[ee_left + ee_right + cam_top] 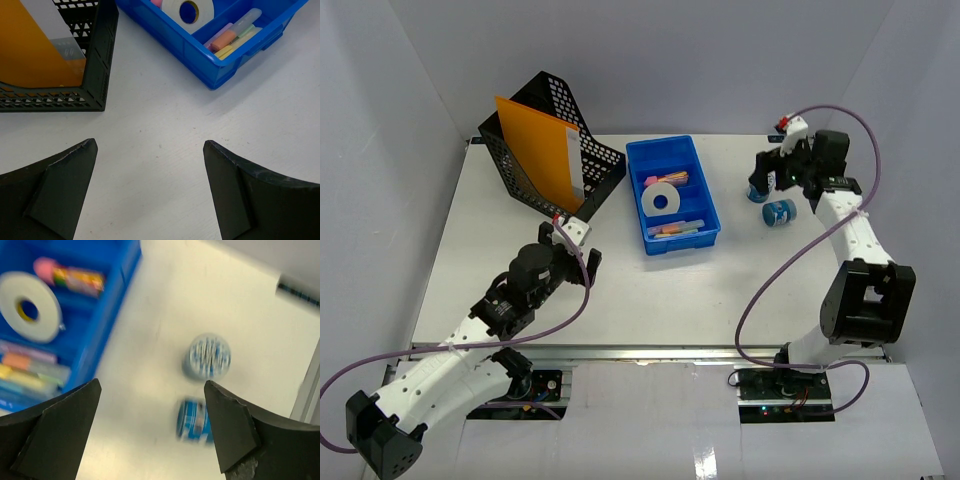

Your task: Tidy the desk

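The desk [650, 300] is a wide white tabletop with a metal rail along its front edge. My left gripper [578, 248] hangs open and empty over bare desk between the black mesh file holder [550, 150] and the blue tray [672, 195]. The left wrist view shows its jaws [150, 165] wide apart. My right gripper [767, 172] is open and empty above two small blue-and-white containers [779, 212]. In the blurred right wrist view one container [209, 356] stands upright and the other [194, 420] lies on its side near the right finger [230, 430].
The mesh holder holds an orange folder [535, 150] and stands at the back left. The blue tray holds a white tape roll [661, 199] and coloured markers [675, 229]. Grey walls close the back and both sides.
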